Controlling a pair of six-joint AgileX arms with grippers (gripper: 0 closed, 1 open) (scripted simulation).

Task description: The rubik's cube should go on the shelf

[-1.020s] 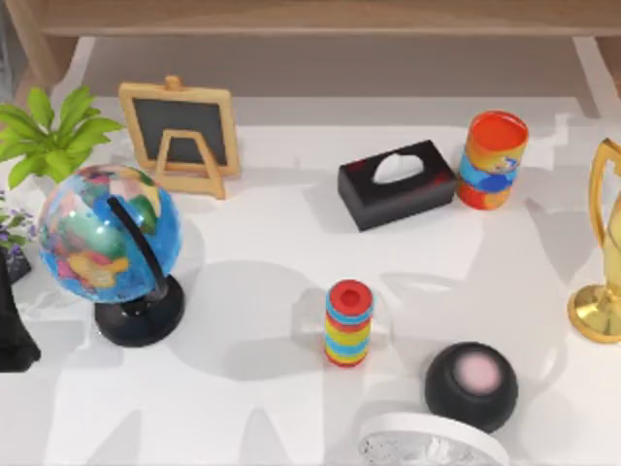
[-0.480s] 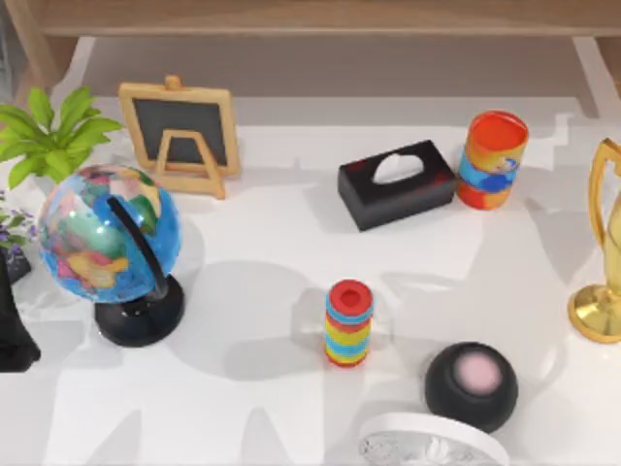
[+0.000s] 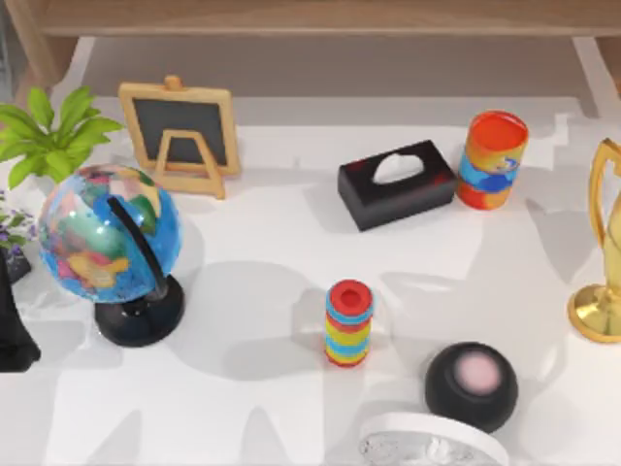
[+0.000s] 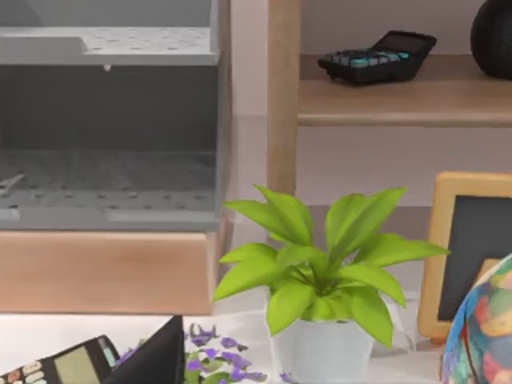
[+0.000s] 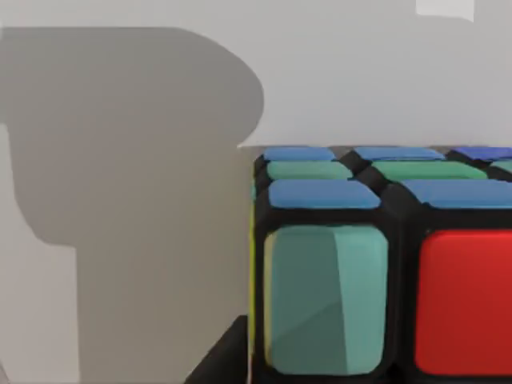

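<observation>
The rubik's cube (image 5: 384, 264) looms very close in the right wrist view, resting on the white table with blue stickers on top and teal and red ones on its near face. A dark sliver of my right gripper (image 5: 222, 358) shows beside the cube's lower corner. The shelf (image 3: 320, 17) runs as a long light-brown plank along the table's far edge; the left wrist view shows its board (image 4: 400, 100) and an upright support. My left arm (image 3: 12, 335) is parked at the table's left edge.
On the table stand a globe (image 3: 109, 233), a chalkboard easel (image 3: 180, 131), a green plant (image 3: 49, 136), a black tissue box (image 3: 396, 184), a colourful can (image 3: 494, 158), a striped cylinder (image 3: 348, 323), a black round speaker (image 3: 471, 383) and a gold trophy (image 3: 604, 252). A calculator (image 4: 376, 58) lies on the shelf.
</observation>
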